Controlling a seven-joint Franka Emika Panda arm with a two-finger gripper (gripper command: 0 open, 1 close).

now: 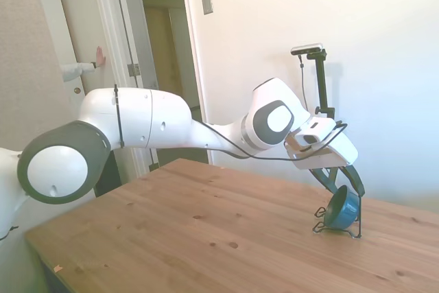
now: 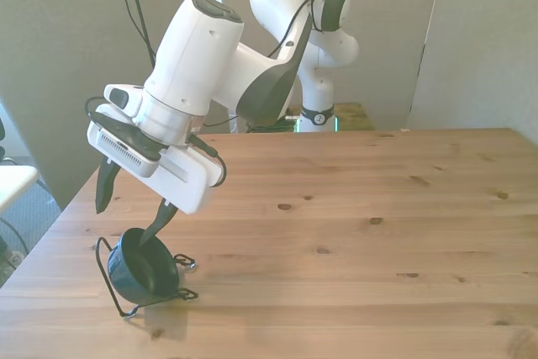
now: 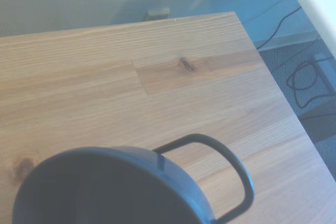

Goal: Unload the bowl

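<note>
The bowl [image 2: 145, 270] is blue outside with a darker teal-blue inside, and at about 7 o'clock in the front view it sits in a thin black wire rack [image 2: 108, 278]. The table [image 2: 378, 233] is light honey-brown wood, striped with fine grain and dotted with dark knots. The arm [image 1: 147, 119] is glossy white with grey joint caps, and the gripper [image 2: 130, 205] has black fingers.

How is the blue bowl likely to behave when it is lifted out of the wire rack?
The bowl looks rigid and small, so probably light. It stands tilted on edge in the thin wire rack, so it may roll or tip once freed. Its glossy-looking surface could be slippery. The end effector has one finger reaching the rim, so the hold may pivot.
</note>
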